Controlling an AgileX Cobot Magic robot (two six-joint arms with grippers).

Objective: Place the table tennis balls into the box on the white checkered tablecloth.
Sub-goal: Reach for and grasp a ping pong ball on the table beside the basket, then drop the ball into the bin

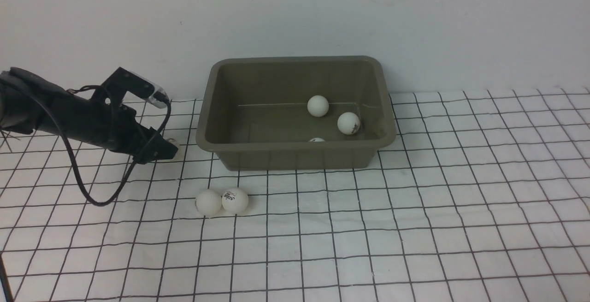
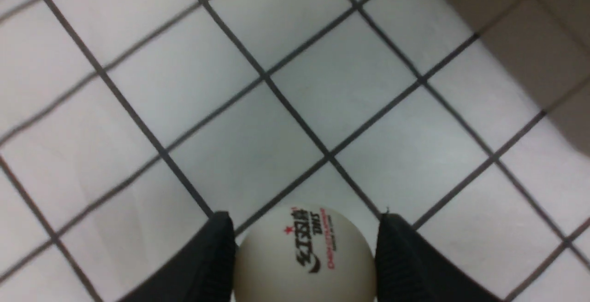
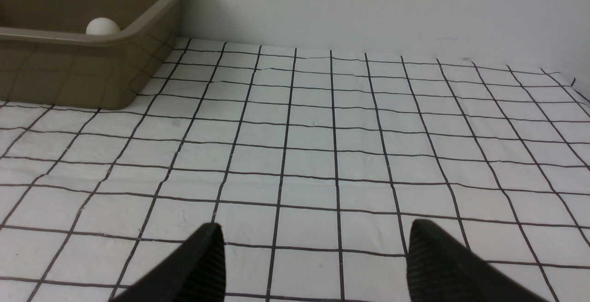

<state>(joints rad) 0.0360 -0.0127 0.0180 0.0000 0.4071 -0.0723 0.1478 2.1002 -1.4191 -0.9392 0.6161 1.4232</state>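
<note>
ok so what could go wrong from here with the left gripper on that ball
The left gripper has the ball only between its fingertips; smooth and round, it may squirt out on the lift.
The box stands close beside it with a tall wall; a low carry could knock the rim.
Two more balls in front of the box touch each other; taking one may send the other rolling.
</note>
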